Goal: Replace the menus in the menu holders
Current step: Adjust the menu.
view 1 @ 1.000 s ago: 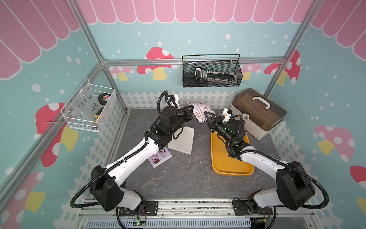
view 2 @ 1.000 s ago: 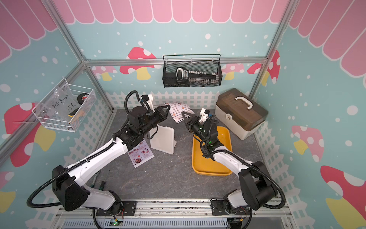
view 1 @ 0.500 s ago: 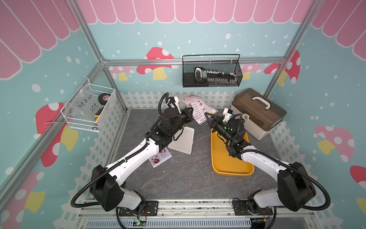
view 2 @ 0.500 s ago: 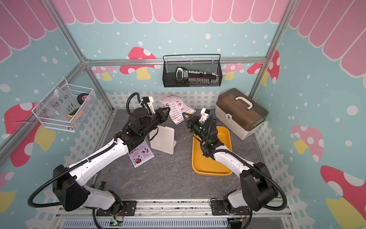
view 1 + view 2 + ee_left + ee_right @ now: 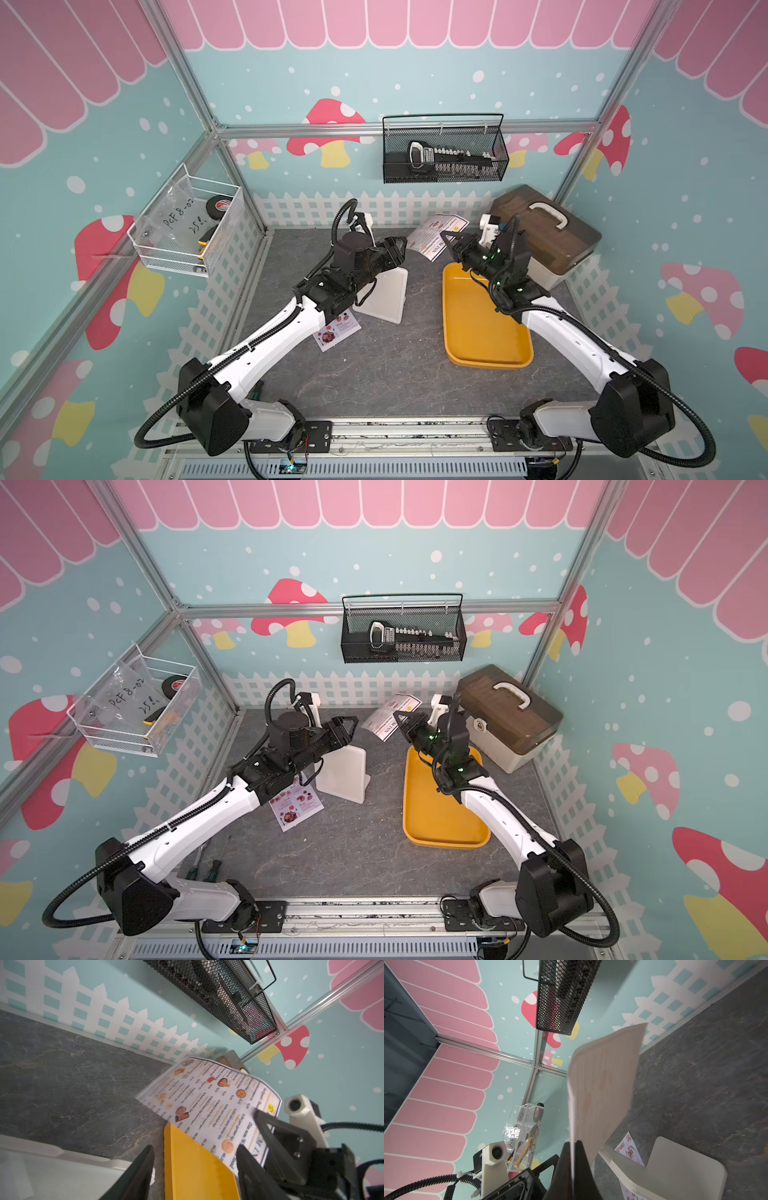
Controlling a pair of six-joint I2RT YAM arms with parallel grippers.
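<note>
- White paper, the "DIM SUM INN" menu (image 5: 436,237), is pinched at one short edge by the right hand (image 5: 450,242), whose jaws are pressed together on the sheet; in the right wrist view the sheet (image 5: 602,1088) is seen rising edge-on out of the closed jaws.
- The sheet is held in the air above the counter (image 5: 399,374), beyond the far end of the yellow tray (image 5: 478,332), with its long axis running away from the right hand toward the back fence.
- The left hand (image 5: 397,249) is spread and holds nothing; in the left wrist view its two fingers (image 5: 141,1169) are seen well apart, with the printed face of the menu (image 5: 209,1103) ahead of them.
- The menu holder (image 5: 384,295) stands on the counter to the left of the yellow tray, directly under the left hand and partly hidden by that arm.
- The second menu (image 5: 336,330), with red heading and food photos, lies flat on the counter just beside the holder's near left corner, partly under the left arm.
- Judgement: the left hand is the nearer one to both the holder and the second menu; the held sheet lies from the holder toward the tray's far end, so it is to be carried clear or set down by the right arm.
- Whether the holder's slot is empty cannot be told.
</note>
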